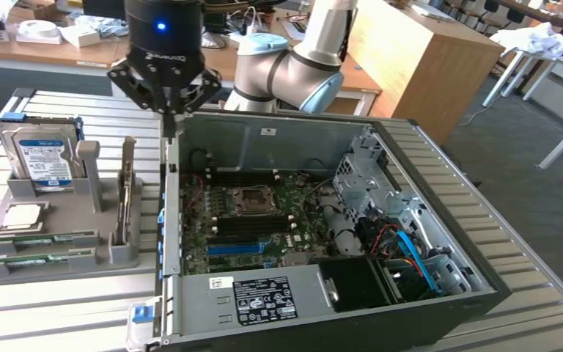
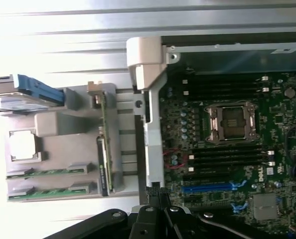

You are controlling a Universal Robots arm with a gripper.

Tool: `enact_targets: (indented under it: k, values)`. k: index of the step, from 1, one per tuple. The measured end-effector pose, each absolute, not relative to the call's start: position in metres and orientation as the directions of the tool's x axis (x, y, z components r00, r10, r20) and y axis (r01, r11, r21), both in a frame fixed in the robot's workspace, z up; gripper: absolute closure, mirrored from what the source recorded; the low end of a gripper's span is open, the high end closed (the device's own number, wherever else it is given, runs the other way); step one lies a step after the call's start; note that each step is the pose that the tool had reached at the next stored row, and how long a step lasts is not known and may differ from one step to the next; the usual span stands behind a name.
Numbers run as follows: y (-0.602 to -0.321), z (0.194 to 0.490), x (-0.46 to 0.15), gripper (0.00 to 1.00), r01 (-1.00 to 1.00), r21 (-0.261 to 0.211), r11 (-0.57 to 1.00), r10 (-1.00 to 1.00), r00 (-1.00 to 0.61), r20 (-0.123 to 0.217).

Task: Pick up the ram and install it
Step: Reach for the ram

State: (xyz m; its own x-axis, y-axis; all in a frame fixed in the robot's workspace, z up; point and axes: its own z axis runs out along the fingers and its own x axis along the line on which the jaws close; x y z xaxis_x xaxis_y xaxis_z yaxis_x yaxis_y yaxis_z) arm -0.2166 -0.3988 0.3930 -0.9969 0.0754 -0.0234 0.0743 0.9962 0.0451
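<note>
Two green ram sticks (image 1: 42, 238) lie flat, side by side, in the front slots of a grey holder (image 1: 125, 253) at the exterior view's left. The wrist view has the same ram sticks (image 2: 48, 172) beside the case wall. My gripper (image 1: 169, 130) hangs over the left wall of the open computer case (image 1: 262, 136), well above and behind the sticks. Its fingers are shut with nothing between them. In the wrist view the gripper (image 2: 158, 193) points at the case's pale edge strip. Black memory slots (image 2: 227, 158) flank the bare processor socket (image 2: 231, 122) on the motherboard.
The holder also carries a blue-labelled hard drive (image 1: 42, 158) standing upright, a square silver processor chip (image 1: 23, 215) and an upright green card (image 2: 104, 164). Cables and a drive cage (image 1: 399, 220) fill the case's right side. Everything rests on a ribbed metal table (image 1: 67, 308).
</note>
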Motion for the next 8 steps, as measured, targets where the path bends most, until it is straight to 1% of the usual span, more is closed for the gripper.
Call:
enact_targets:
  k: [8]
  values:
    - [-0.399, 0.393, -0.237, 0.9, 0.074, 0.045, 0.996, 0.075, -0.997, -0.023]
